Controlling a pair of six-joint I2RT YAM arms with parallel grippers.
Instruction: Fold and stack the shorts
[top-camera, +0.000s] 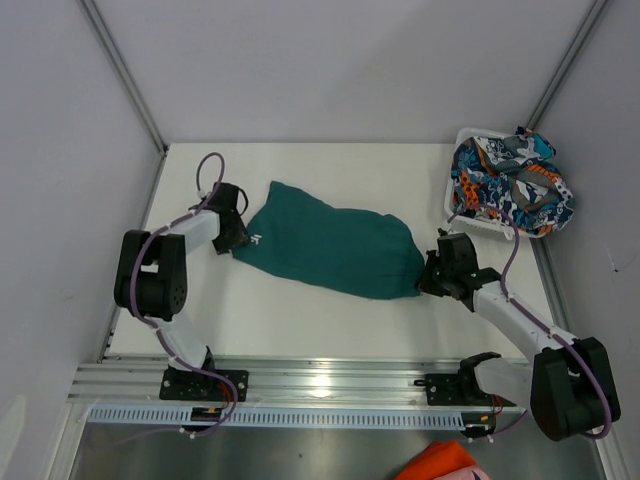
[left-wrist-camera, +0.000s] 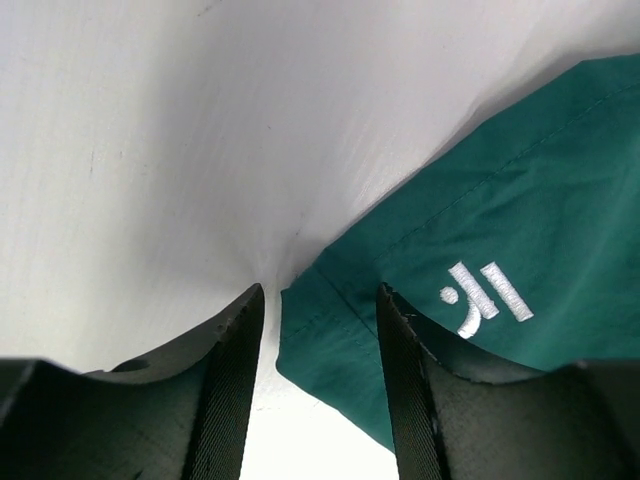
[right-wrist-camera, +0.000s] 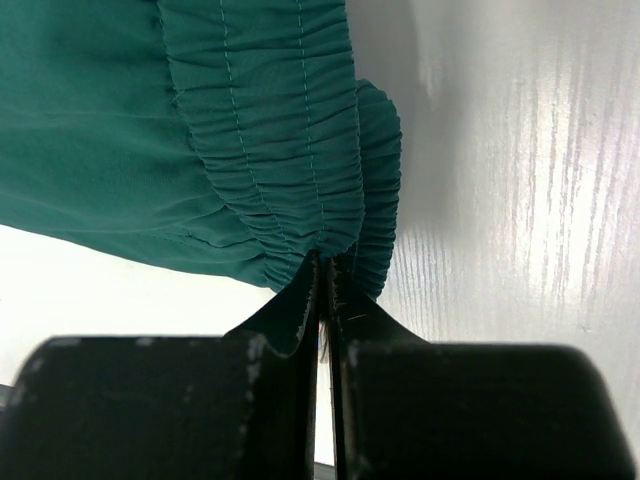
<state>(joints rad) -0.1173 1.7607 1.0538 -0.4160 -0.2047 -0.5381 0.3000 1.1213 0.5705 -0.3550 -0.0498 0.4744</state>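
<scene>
The teal shorts (top-camera: 325, 245) lie flat on the table (top-camera: 300, 320), left of the basket (top-camera: 450, 200) that holds the printed shorts (top-camera: 510, 180). The right gripper (right-wrist-camera: 325, 265) pinches their waistband edge nearest the basket. The left gripper (left-wrist-camera: 320, 300), jaws parted, straddles the far hem corner, with bare tabletop beyond

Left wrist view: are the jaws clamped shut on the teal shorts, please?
No, the jaws stand apart, with a hem corner of the teal shorts lying between them.
</scene>
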